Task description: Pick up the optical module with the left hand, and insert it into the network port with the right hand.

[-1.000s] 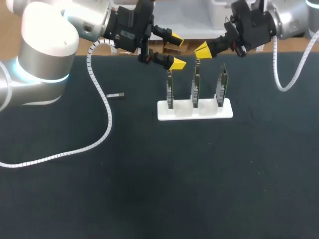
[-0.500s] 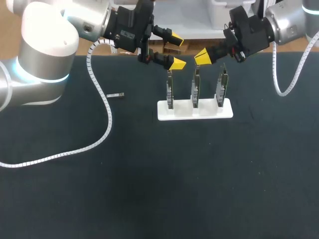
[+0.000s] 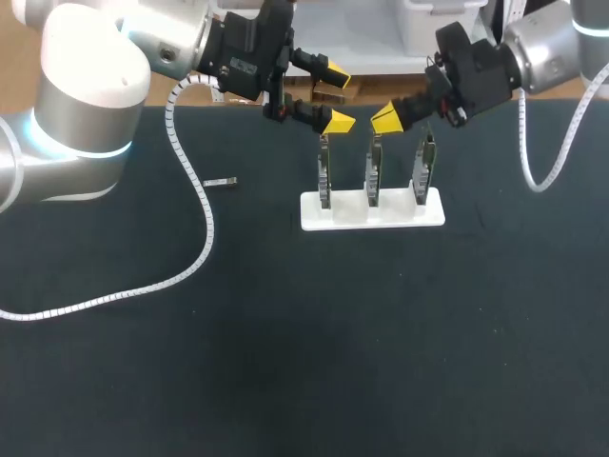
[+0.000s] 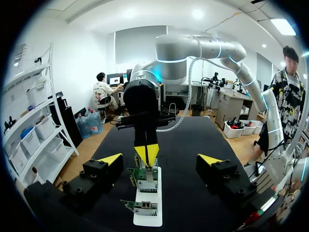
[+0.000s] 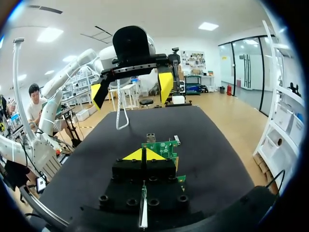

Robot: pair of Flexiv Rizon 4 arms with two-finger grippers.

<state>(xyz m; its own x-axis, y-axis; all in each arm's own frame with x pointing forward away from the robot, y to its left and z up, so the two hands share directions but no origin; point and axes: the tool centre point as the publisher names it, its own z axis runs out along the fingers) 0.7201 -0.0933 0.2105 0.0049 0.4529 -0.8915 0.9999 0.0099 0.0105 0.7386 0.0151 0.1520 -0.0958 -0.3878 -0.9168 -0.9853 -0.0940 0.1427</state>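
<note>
Head view: the optical module (image 3: pixel 221 181) lies alone on the table (image 3: pixel 304 343), so pickup and insertion are both left imo. Left wrist view: left gripper (image 4: pixel 161 159) spread wide, empty. Right wrist view: right gripper (image 5: pixel 144 154) tips pressed together just over the network cards (image 5: pixel 161 147), no module.
</note>
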